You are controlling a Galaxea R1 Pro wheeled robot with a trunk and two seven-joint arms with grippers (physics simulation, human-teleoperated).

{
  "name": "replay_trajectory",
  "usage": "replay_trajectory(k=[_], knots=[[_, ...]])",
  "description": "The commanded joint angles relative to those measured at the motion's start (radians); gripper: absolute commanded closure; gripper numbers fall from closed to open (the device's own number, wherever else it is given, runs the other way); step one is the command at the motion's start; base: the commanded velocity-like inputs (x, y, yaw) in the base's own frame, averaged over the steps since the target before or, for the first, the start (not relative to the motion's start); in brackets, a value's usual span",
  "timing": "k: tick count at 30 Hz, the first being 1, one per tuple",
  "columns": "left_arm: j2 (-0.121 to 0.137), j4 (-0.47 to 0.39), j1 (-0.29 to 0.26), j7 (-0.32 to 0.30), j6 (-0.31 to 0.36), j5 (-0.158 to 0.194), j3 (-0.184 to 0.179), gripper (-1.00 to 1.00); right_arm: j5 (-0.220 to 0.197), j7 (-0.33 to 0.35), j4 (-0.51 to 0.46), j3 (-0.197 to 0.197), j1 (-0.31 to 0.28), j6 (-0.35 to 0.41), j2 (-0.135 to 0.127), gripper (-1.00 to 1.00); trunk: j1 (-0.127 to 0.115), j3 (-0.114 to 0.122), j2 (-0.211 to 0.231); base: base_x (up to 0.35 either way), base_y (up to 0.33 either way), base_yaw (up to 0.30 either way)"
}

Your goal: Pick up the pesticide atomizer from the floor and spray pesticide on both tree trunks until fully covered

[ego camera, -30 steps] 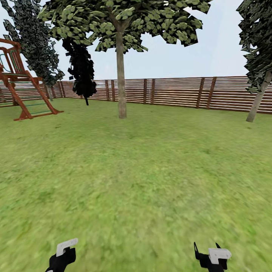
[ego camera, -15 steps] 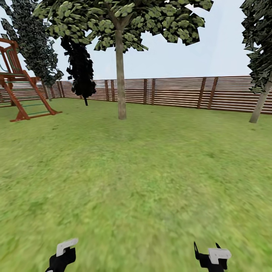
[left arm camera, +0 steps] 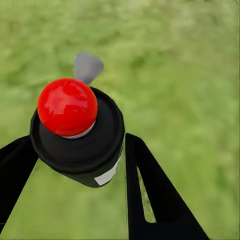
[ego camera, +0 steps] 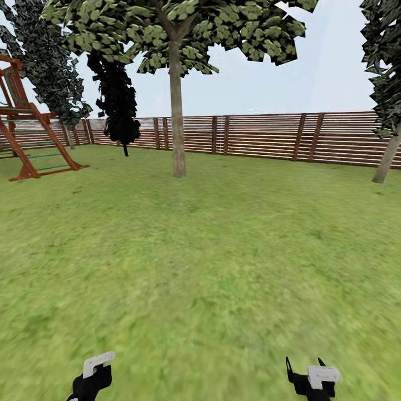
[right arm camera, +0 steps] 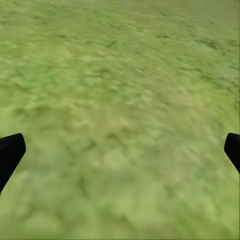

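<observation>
The left tool (left arm camera: 80,165) grips the pesticide atomizer (left arm camera: 77,132), its dark fingers (left arm camera: 150,195) closed against either side of the black can with the red button on top. In the head view the left tool (ego camera: 92,376) and right tool (ego camera: 312,379) hang low over the grass (ego camera: 211,267). The right tool (right arm camera: 120,150) stands wide, its tips at opposite edges of its wrist view. Ahead, one tree trunk (ego camera: 177,111) rises before the slatted fence (ego camera: 267,136); another leaning trunk (ego camera: 387,161), possibly the second tree, stands far right. A red climbing frame (ego camera: 30,139) sits left.
</observation>
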Motion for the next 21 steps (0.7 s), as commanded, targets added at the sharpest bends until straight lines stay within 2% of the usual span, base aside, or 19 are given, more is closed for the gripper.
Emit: replay_trajectory(k=[1, 21], knots=[[0.000, 0.001, -0.001, -0.002, -0.003, 0.008, -0.006, 1.00, 0.004, -0.009, 0.001, 0.005, -0.001, -0.001, 0.000, -1.00, 0.000, -0.001, 0.000, 0.331, 0.000, 0.000], [0.000, 0.001, -0.001, -0.003, -0.003, 0.008, -0.006, 1.00, 0.004, -0.009, 0.001, 0.005, -0.001, -0.001, 0.000, -1.00, 0.000, -0.001, 0.000, 0.331, 0.000, 0.000]])
